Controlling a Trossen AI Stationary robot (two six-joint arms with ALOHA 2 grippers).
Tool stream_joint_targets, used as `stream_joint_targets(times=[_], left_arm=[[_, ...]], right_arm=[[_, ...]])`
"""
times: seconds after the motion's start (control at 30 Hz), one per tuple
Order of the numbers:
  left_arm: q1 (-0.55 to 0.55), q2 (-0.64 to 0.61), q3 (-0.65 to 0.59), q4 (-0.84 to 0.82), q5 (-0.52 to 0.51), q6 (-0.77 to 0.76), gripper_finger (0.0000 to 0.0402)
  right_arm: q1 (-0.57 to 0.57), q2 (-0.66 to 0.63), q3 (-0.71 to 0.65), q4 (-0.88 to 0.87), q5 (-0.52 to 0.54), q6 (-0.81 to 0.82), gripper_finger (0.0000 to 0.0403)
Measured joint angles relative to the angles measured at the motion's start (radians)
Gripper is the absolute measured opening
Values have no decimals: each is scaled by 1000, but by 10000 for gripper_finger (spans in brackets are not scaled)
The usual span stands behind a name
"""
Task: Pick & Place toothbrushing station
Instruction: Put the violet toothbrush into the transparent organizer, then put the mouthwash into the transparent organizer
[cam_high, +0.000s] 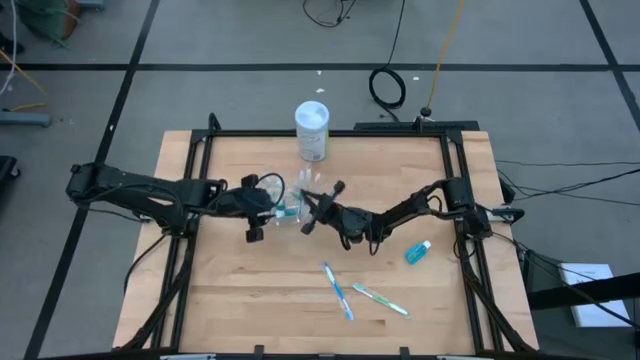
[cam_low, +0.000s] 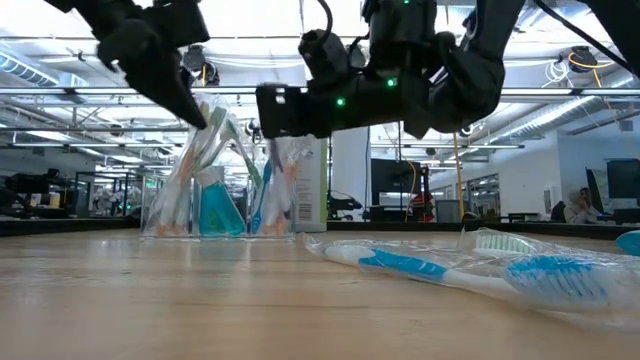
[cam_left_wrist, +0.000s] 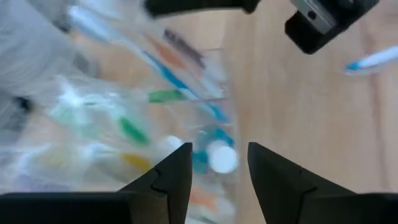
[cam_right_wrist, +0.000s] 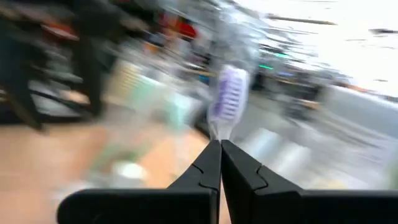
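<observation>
**Cup of toothbrushes between two grippers**

The clear plastic cup stands upright on the wooden surface, near its middle. It is crowded with toothbrushes leaning against its wall, handles in green, pink, blue and white, and a blue tube sits low inside among them. In the left wrist view the cup's contents lie straight ahead of the fingers, partly blurred.

The left gripper hovers at the cup's near side, its fingers parted to a middling gap with nothing between them. The right gripper sits just beside the cup on the other side, its jaws pressed together on the neck of a toothbrush with purple bristles, which stands up from the fingertips.

Behind the cup stands a white canister. Closer to the front edge lie two wrapped toothbrushes, one blue-handled and one green, near each other but apart. A second blue tube lies off to the right, under the right arm's reach and well apart from the cup.
</observation>
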Motion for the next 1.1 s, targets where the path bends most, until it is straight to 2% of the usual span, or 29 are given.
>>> stream_joint_targets(times=[0.07,0.13,0.37,0.63,0.87,1.1], left_arm=[[1,-17,-3,-19,-36,-1,161],[1,-30,-2,-10,-51,0,161],[1,-46,-3,-9,-42,-11,161],[1,-46,-3,-5,-41,-19,161],[1,-46,-3,-6,-41,-36,161],[1,-46,-3,-7,-40,-36,161]], right_arm=[[19,-5,0,-5,107,-55,0],[40,-7,0,1,169,-79,0],[68,-7,0,-37,199,-26,30],[75,-7,0,-130,229,14,115],[157,-82,-1,-274,456,-163,170],[284,-214,-1,-465,707,-192,181]])
